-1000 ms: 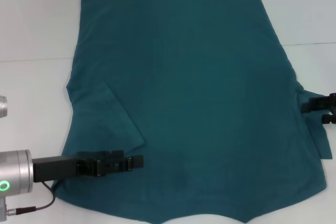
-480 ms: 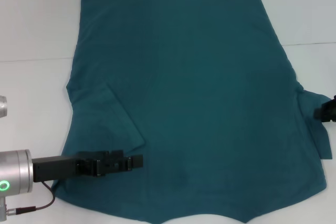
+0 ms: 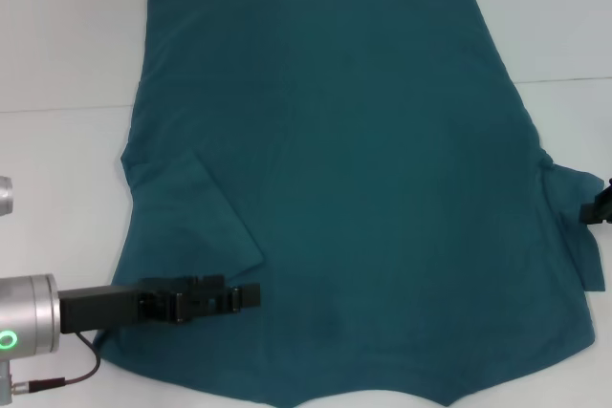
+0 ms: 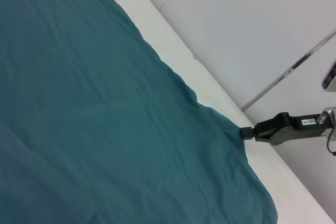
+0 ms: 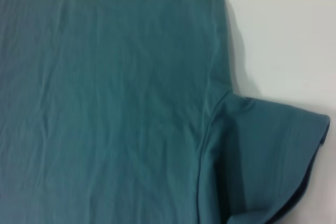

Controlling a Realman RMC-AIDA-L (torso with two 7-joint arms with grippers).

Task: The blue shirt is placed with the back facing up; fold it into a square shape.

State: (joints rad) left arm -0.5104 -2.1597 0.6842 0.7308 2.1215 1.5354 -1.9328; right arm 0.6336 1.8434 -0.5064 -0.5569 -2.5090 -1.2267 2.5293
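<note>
The large dark teal-blue cotton shirt (image 3: 354, 188) lies flat on the white surface (image 3: 57, 35). Left gripper (image 3: 251, 294) rests above the shirt's folded-in sleeve (image 3: 196, 212), fingers open, gripping nothing; right gripper (image 3: 599, 205) sits beside the other sleeve (image 5: 268, 156), finger state unclear.

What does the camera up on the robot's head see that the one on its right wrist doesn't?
Only the head view shows the whole blue shirt spread flat, its left sleeve already folded inward, the left claw over the lower left of the cloth, and the right claw at the right sleeve. Only the right wrist view shows that right sleeve close up, lying open on the white table. Both show the shirt's plain back.
</note>
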